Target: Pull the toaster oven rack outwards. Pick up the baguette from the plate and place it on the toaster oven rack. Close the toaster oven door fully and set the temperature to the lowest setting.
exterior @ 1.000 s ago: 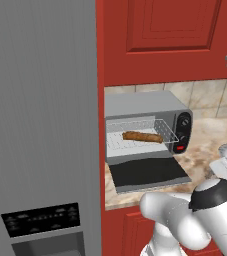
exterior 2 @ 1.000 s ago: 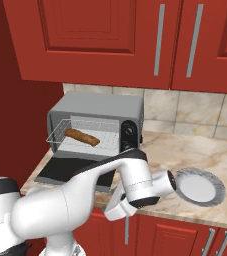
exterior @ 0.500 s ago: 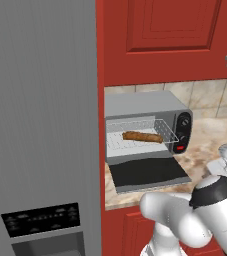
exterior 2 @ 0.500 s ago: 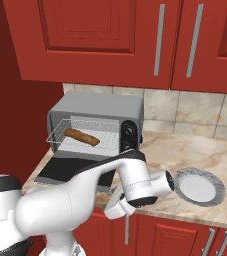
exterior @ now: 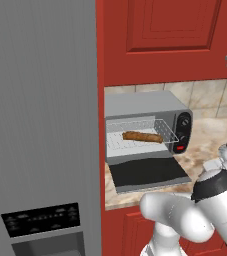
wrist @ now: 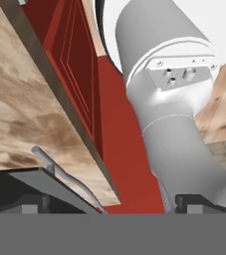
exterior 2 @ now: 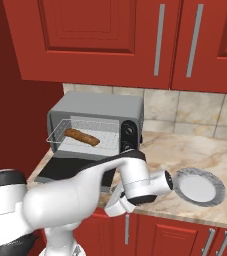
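Tool [wrist: 107,203] open, beside counter edge [wrist: 59,94]

Kitchen: red cabinets [exterior 2: 90,35], marble counter [exterior 2: 185,150], fridge [exterior: 40,110].

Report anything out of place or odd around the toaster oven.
Nothing is spilled or damaged. The toaster oven door lies folded down flat, the toaster oven rack juts out of the cavity, and the baguette lies slightly askew on it. The plate sits bare.
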Available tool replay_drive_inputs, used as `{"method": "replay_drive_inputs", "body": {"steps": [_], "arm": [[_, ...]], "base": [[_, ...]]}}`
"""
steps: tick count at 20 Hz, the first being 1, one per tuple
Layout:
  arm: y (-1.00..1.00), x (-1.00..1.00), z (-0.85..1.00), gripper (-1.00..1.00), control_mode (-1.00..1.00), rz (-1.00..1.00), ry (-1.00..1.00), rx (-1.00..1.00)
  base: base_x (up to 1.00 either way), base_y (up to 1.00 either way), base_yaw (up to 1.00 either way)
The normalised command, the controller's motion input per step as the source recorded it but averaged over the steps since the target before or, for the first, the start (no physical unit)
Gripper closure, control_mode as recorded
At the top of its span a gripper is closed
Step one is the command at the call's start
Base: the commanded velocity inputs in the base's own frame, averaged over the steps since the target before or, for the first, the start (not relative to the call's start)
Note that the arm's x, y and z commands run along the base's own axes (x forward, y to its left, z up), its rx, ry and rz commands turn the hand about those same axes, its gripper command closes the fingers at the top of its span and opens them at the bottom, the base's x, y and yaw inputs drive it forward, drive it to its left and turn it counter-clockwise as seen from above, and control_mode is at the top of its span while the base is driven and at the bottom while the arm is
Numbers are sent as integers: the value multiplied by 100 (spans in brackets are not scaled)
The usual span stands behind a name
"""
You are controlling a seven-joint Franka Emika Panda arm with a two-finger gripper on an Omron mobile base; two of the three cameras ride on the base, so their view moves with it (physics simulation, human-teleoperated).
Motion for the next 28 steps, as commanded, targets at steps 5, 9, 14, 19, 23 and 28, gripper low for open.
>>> {"method": "replay_drive_inputs", "body": {"steps": [5, 9, 14, 19, 23, 28], "arm": [[1, 15, -12, -100, -100, 0, 0, 0], [0, 15, -12, -100, -100, 0, 0, 0], [5, 15, -18, -100, -100, 0, 0, 0], [2, 17, -23, -100, -100, 0, 0, 0], [0, 17, -25, -100, -100, 0, 0, 0], [0, 21, -19, -100, -100, 0, 0, 0]], "base": [[0, 0, 0], [0, 0, 0], [0, 0, 0], [0, 0, 0], [0, 0, 0], [0, 0, 0]]}}
